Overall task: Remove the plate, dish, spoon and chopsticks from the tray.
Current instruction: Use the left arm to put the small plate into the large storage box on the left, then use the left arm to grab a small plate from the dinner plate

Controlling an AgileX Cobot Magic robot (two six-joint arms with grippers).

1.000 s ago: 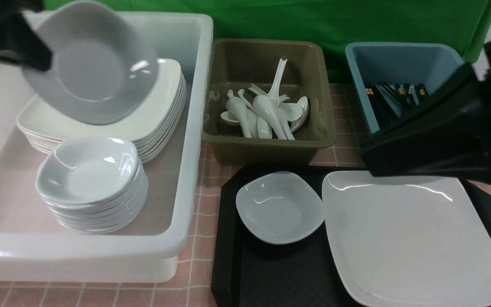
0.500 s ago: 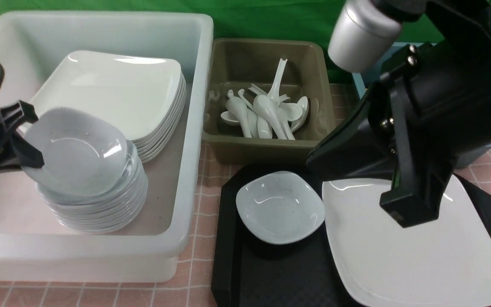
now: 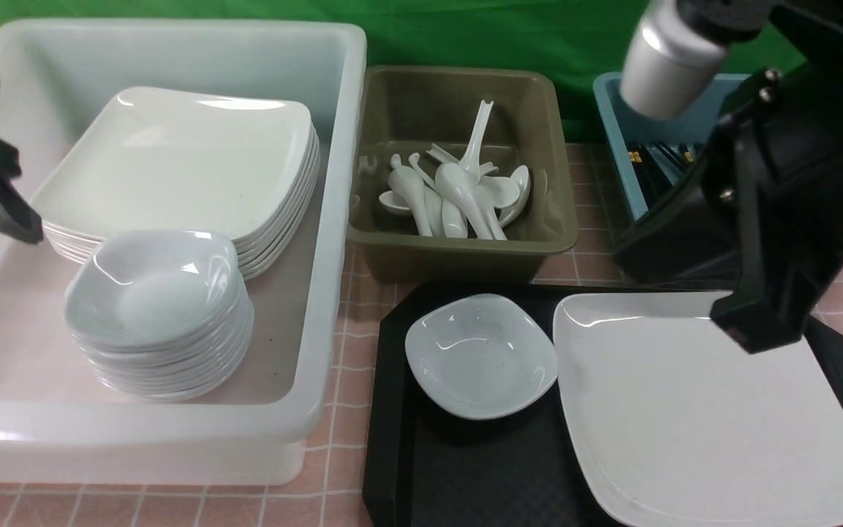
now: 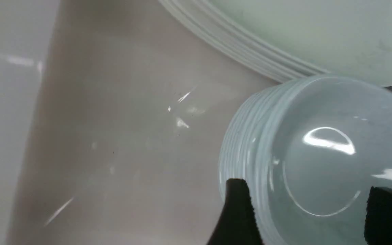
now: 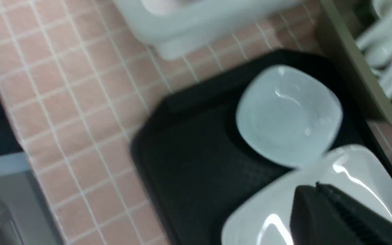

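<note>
Left gripper (image 4: 310,216) hangs inside white tub (image 3: 337,219), at its left side, beside dish stack (image 3: 158,307). Jaws are spread wide with nothing between them; in the wrist view the fingers (image 4: 238,211) frame the top dish of the stack without touching it. Plate stack (image 3: 187,157) sits behind the dish stack in the same tub.

Right gripper (image 3: 758,329) is clenched and empty, tip low over the back right part of plate (image 3: 699,424); cannot tell if it touches.

Plate lies on the right half of tray (image 3: 392,410). Dish (image 3: 480,355) is on the tray too, back left, its right edge meeting the plate's left edge.

Spoons (image 3: 458,194) are piled in olive tub (image 3: 465,252) behind the tray; cannot tell which one is the task's. Chopsticks (image 3: 656,172) lie in blue tub (image 3: 612,102) at back right, mostly hidden by the right arm.
</note>
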